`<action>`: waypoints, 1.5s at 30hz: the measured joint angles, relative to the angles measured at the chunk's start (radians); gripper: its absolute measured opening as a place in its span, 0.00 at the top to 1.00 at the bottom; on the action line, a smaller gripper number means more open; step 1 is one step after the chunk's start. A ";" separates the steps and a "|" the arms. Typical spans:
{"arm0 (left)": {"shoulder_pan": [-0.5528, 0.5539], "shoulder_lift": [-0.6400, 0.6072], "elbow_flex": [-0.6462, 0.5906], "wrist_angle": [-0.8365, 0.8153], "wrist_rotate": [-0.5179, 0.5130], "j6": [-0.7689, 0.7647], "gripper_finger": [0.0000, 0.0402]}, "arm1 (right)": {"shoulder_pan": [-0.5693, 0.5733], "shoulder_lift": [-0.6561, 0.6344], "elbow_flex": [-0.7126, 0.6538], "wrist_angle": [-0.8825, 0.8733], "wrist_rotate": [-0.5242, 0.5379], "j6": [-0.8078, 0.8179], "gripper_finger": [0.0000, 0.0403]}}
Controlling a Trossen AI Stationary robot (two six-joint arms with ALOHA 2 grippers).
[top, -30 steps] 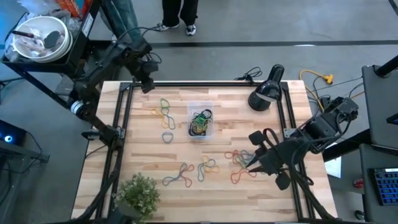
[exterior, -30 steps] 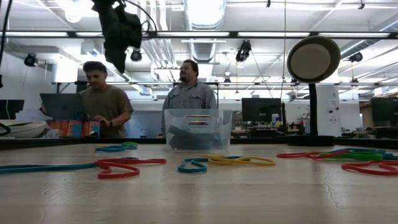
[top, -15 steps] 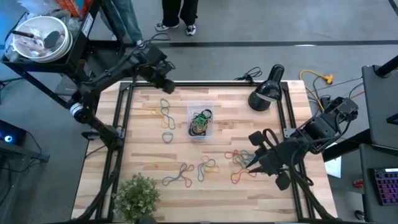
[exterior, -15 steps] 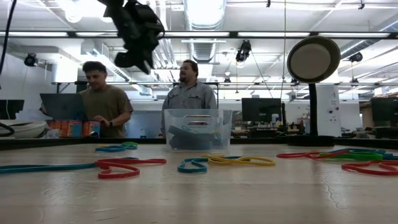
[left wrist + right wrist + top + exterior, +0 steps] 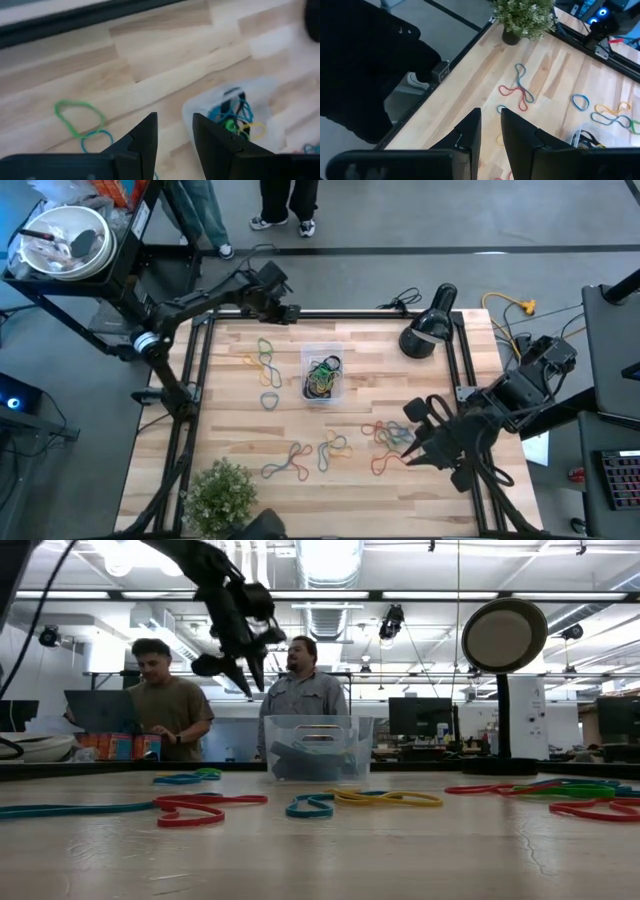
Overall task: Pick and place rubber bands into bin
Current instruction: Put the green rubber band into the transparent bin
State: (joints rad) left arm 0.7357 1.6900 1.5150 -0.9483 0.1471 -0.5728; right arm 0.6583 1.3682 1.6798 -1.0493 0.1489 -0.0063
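Note:
The clear bin [image 5: 323, 375] stands on the table's far middle with several rubber bands inside; it also shows in the low view [image 5: 318, 748] and the left wrist view [image 5: 235, 115]. Loose bands lie left of it [image 5: 265, 360], near the front [image 5: 285, 465] and at the right [image 5: 385, 435]. My left gripper [image 5: 288, 310] hangs high over the far edge, up and left of the bin, its fingers a little apart [image 5: 175, 130] and empty. My right gripper [image 5: 408, 452] hovers beside the right-hand bands, with a narrow gap between its fingers [image 5: 490, 120] and nothing in it.
A black lamp [image 5: 428, 328] stands at the far right, with cables [image 5: 400, 302] behind it. A potted plant [image 5: 222, 492] stands at the near left corner. A white bowl [image 5: 65, 240] sits off the table at the far left. Two people [image 5: 305, 690] stand beyond the far edge.
My left gripper has swung along the far edge toward the table's right, from the far left corner toward the bin, and has come lower in the low view. My right gripper has shifted slightly toward the near edge. The bands and the bin have stayed where they were.

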 joint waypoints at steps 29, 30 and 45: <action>-0.030 0.145 -0.016 -0.002 -0.112 -0.258 0.73 | 0.058 0.000 0.000 -0.042 0.000 0.033 0.83; -0.035 0.145 -0.012 -0.003 -0.104 -0.259 0.73 | 0.058 0.000 0.000 -0.043 0.000 0.029 0.83; -0.195 0.124 0.001 -0.004 -0.017 -0.172 0.73 | 0.058 0.000 -0.001 -0.033 0.001 0.006 0.83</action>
State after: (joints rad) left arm 0.5409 1.8145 1.5158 -0.9520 0.1301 -0.7445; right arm 0.7158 1.3682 1.6791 -1.0823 0.1497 0.0002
